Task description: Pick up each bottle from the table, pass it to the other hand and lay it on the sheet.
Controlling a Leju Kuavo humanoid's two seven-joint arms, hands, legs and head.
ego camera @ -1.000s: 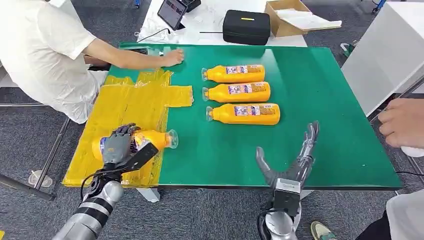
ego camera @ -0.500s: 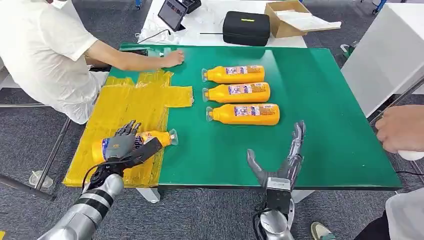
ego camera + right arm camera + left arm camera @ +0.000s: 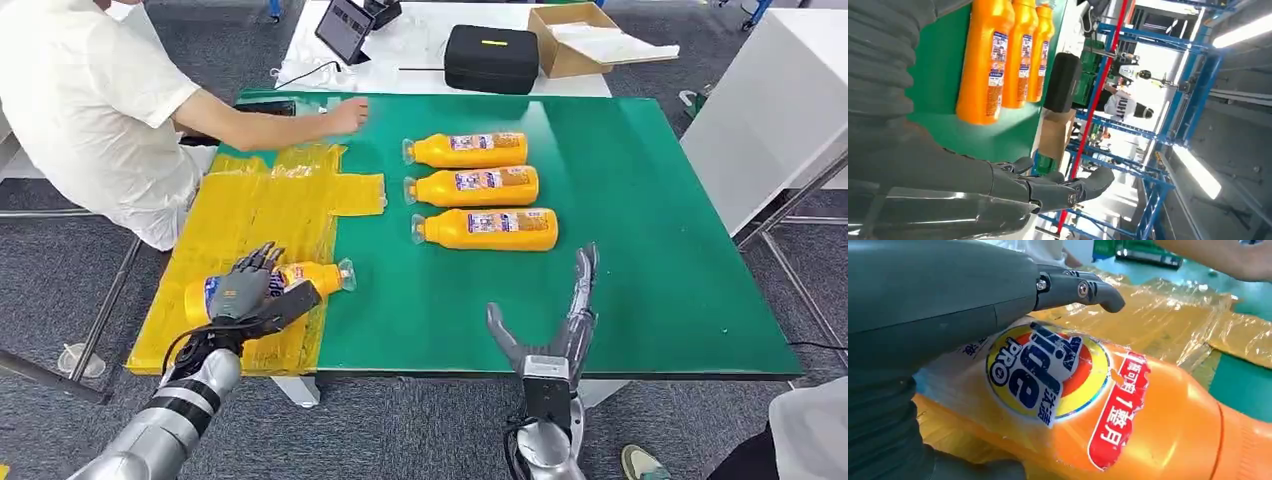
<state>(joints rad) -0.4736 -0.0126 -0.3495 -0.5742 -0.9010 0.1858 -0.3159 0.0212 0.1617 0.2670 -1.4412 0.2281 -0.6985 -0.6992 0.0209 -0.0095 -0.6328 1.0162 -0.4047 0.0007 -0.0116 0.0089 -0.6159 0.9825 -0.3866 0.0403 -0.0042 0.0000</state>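
Bare green table (image 3: 640,250) spreads across the frame's right half, in front of the right hand (image 3: 560,315), which sits at the lower-centre edge with its fingers (image 3: 583,280) spread apart, holding nothing. At lower left, the left hand (image 3: 245,295) rests on an orange bottle (image 3: 310,277) lying on the yellow sheet (image 3: 260,215), cap toward the green; whether the left hand's fingers clamp it, I cannot tell. Three orange bottles (image 3: 478,186) lie in a row at upper centre.

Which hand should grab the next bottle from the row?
Right. The right hand is open, empty and just in front of the nearest bottle; the left hand rests on the bottle on the yellow sheet.
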